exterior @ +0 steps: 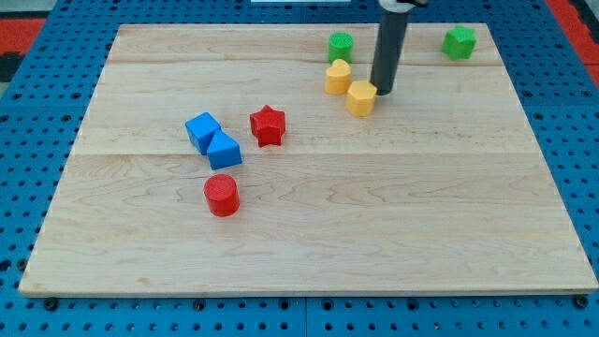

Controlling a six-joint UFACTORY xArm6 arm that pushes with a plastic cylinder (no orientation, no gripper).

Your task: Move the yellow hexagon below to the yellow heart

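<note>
Upper right of centre: my tip, a jawless rod, touches the yellow hexagon, lower right of the yellow heart. An off-centre shove risks knocking the heart.

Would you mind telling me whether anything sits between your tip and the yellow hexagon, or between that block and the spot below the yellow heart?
Nothing visible does. My tip is right against the yellow hexagon on its right, and the board below the yellow heart is bare.
</note>
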